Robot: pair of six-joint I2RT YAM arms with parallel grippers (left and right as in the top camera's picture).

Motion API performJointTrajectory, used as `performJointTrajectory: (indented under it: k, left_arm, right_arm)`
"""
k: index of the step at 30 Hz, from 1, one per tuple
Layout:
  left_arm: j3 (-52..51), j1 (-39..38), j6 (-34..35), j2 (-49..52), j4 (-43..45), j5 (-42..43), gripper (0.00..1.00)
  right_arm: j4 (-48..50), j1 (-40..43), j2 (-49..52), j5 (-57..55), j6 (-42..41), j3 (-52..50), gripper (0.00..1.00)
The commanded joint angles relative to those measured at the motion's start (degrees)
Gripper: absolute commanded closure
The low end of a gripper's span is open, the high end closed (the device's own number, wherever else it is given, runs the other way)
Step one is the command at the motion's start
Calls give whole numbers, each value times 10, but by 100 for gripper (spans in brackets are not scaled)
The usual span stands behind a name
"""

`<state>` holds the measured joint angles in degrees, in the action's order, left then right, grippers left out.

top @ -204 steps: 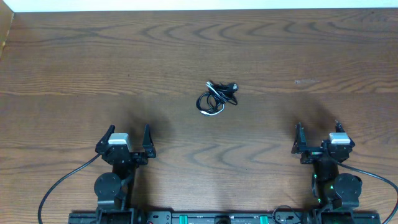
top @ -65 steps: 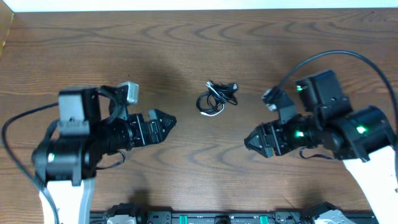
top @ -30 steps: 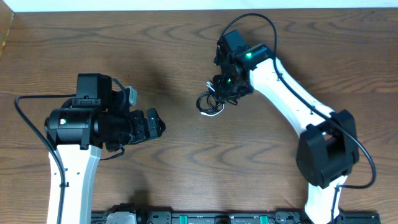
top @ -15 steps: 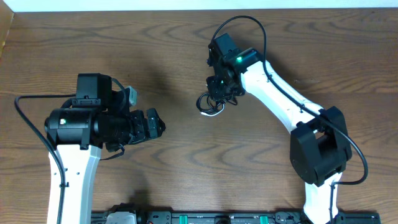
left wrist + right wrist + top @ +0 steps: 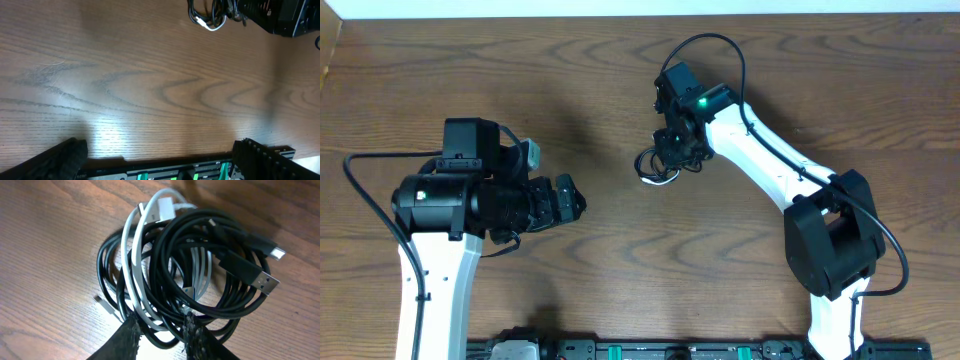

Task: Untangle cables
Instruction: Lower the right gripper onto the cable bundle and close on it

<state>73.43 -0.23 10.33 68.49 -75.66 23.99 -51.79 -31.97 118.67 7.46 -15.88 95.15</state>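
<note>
Bright, even indoor light from overhead. Soft dark patch of shadow on the table (image 5: 565, 125) beyond the left arm (image 5: 440, 200) — diffuse edges, nothing hard. Pale glare blotch low in the left wrist view, sheen running along the grain. Overhead view sharp, no bending at the edges. Right wrist close-up crisp on the cables (image 5: 200, 265), small glints on plug metal. Right gripper fingers (image 5: 125, 340) blurred and near-black at the bottom edge; left gripper fingers (image 5: 62, 157) soft too.

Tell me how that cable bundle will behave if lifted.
Probably floppy: the cables are thin, loosely coiled loops. They'll likely rise as one clump, since black and white strands interlace. The plug ends may dangle and snag.
</note>
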Motion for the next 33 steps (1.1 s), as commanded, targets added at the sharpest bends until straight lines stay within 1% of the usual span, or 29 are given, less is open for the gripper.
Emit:
performJointTrajectory:
  k: [1,5,10,11,15,17,22,26,29,33]
  left_arm:
    - [17,-2,-2,2,-2,-5,2]
    - [17,-2,-2,2,-2,-5,2]
    - [17,-2,-2,2,-2,-5,2]
    - [17,-2,-2,2,-2,-5,2]
    - [17,-2,-2,2,-2,-5,2]
    - [17,-2,-2,2,-2,-5,2]
    - [17,-2,-2,2,-2,-5,2]
    - [17,-2,-2,2,-2,-5,2]
    - [17,-2,-2,2,-2,-5,2]
    - [17,-2,-2,2,-2,-5,2]
  right_arm:
    - [2,-4,5,-9,2,-6,76]
    - [1,-4,5,-6,2,-6,81]
    - [-17,-4,0,25,2,16,79]
    - [-24,-4,-2,31,2,25,78]
    - [-50,-4,-3,33,2,57,68]
    - [-58,-4,-3,32,3,58,66]
    - [-57,-4,-3,30,3,35,67]
    - [-39,-11,-2,30,10,4,65]
    - [-24,-18,-2,30,23,-8,66]
    - [-6,-25,-2,-4,22,-19,67]
